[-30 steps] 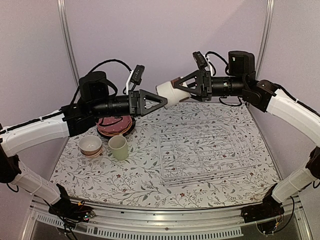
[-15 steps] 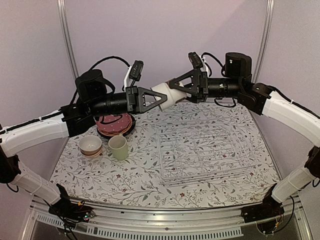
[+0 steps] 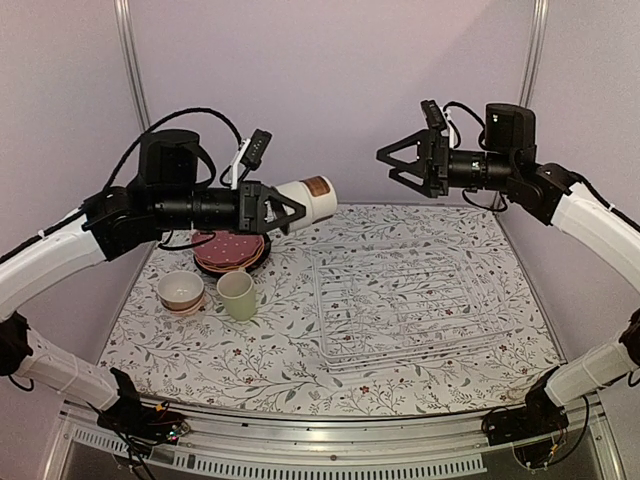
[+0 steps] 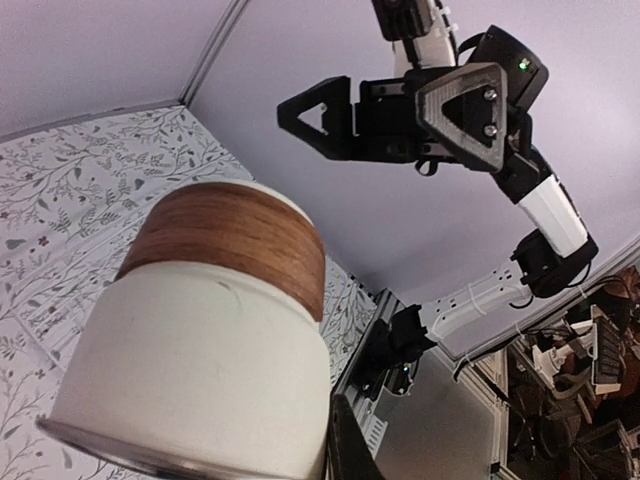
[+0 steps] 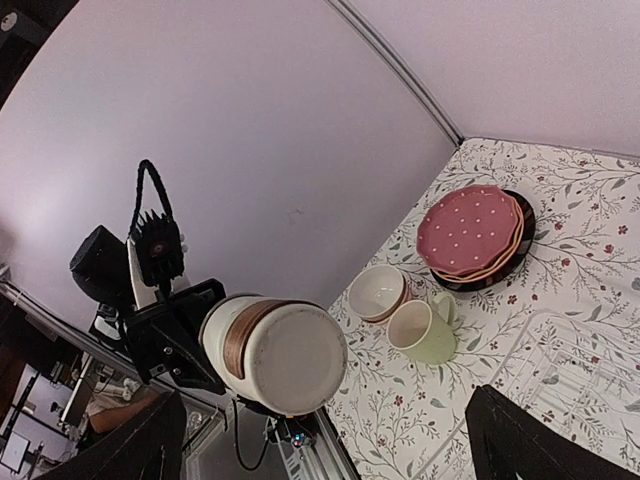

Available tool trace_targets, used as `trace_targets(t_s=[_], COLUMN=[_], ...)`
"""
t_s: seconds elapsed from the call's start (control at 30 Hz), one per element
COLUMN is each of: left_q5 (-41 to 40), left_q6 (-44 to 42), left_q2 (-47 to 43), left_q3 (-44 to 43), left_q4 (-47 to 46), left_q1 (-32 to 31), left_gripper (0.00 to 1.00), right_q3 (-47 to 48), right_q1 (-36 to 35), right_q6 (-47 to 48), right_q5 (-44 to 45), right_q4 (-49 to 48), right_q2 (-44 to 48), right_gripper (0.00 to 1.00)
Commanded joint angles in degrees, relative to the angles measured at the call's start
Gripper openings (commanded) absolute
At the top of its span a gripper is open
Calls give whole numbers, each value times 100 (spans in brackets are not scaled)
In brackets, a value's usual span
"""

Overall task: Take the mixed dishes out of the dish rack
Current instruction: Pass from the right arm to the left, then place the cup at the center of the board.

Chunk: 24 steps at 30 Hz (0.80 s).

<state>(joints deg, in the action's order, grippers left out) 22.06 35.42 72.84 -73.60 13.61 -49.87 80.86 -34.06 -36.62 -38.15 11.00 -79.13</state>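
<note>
Seen from the room: the left gripper [image 3: 285, 210] is closed around a small white cup [image 3: 305, 198] with a brown band at its base. It holds the cup on its side, high in the air, base pointing toward the other arm. The right gripper [image 3: 388, 165] hangs well apart, jaws spread wide and empty. Below, the white wire dish rack [image 3: 420, 300] looks bare.

The grip appears to sit near the cup's open end (glazed, so probably slick). A slip there could drop it onto the table below and chip it. Setting it down is tight too: a bowl [image 3: 181, 290] and a pale green cup [image 3: 237, 295] stand close together beside the plates, so a tilted or hurried descent could knock one over.
</note>
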Motion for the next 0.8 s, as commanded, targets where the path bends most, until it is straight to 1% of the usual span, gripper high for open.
trace_targets(t_s=[0.0, 0.13, 0.23, 0.3, 0.37, 0.47, 0.6, 0.77], left_q5=[-830, -1417, -2038, -2524, -2798, -2908, -3105, -3238], left_q6=[-550, -589, -517, -441, -371, -309, -376, -596], left_q2=[-155, -3, 147, 245, 332, 489, 788, 1187], left_q3=[-144, -315, -454, -552, -609, -513, -349, -251], left_q4=[2311, 3869, 4914, 5538, 5971, 6286, 6459, 6395], left_q1=[-27, -32, -32, -32, -32, -32, -15, 27], left_gripper=[0, 0, 0, 0, 0, 0, 0, 0], right_q3=[-47, -58, -100, -129, -140, -149, -148, -158], right_q1=[65, 71, 68, 70, 73, 81, 80, 92], right_q6=[672, 990, 1104, 1166, 1223, 1304, 1345, 1392], right_q5=[439, 659, 751, 785, 816, 850, 893, 955], right_q4=[1041, 1503, 1637, 1703, 1773, 1843, 1893, 1989], right_q2=[354, 428, 480, 501, 520, 544, 564, 624], right_gripper=[99, 99, 99, 99, 99, 99, 99, 99])
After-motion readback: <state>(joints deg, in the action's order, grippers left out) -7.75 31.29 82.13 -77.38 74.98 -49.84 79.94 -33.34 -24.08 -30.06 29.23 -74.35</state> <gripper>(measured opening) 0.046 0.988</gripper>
